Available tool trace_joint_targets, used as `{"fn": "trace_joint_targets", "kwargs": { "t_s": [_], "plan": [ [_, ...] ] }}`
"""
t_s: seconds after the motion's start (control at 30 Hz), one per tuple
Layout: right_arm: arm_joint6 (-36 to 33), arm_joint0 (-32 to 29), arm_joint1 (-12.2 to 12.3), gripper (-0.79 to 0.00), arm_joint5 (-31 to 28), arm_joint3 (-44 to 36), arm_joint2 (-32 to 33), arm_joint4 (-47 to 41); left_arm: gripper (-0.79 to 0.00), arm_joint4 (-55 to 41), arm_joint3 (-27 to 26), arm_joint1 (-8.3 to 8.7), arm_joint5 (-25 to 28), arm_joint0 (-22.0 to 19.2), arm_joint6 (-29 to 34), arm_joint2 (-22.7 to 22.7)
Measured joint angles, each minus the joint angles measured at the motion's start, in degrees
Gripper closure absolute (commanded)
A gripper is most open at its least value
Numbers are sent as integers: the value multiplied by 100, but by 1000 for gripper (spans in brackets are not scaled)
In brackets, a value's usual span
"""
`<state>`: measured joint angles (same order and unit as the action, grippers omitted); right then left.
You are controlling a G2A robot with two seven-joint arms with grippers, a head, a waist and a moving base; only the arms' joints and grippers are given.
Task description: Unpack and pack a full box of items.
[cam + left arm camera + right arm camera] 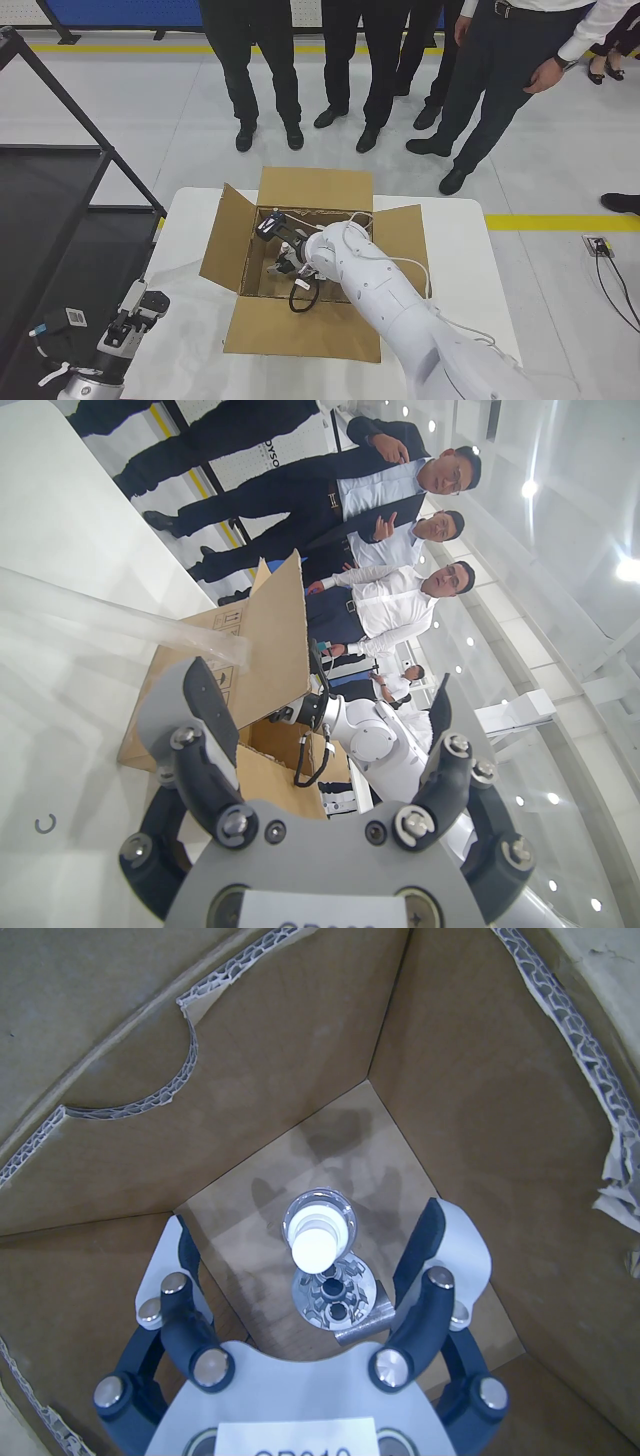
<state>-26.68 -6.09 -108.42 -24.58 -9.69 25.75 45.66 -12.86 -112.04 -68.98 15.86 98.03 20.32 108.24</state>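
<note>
box [475,1128] — bottle [314,1248], metal fitting [332,1300] inside

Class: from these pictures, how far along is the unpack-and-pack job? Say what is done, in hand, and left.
Done: the box stands with flaps open. In hand: the right hand, open, is inside it above a white-capped bottle, gripping nothing. Remaining: the bottle and a metal part beside it sit on the box floor; the left hand is open and empty.

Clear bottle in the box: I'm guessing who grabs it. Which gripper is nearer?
Right. The right gripper is down inside the box over the bottle, fingers open; the left gripper is outside the box, at an edge of the table.
</note>
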Motion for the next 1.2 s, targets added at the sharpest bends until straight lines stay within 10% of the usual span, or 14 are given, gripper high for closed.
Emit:
{"fn": "trace_joint_targets", "kwargs": {
  "t_s": [0.53, 0.57, 0.6, 1.2],
  "plan": [
    [0, 0, 0, 0, 0, 0, 0, 0, -785, 0, 0, 0, 0, 0, 0, 0],
    [0, 0, 0, -302, 0, 0, 0, 0, -785, 0, 0, 0, 0, 0, 0, 0],
    [0, 0, 0, -785, 0, 0, 0, 0, -785, 0, 0, 0, 0, 0, 0, 0],
    [130, -172, 43, -785, 391, -235, -23, 214, -785, 127, -63, -4, -35, -23, 12, -61]
  ]
}}
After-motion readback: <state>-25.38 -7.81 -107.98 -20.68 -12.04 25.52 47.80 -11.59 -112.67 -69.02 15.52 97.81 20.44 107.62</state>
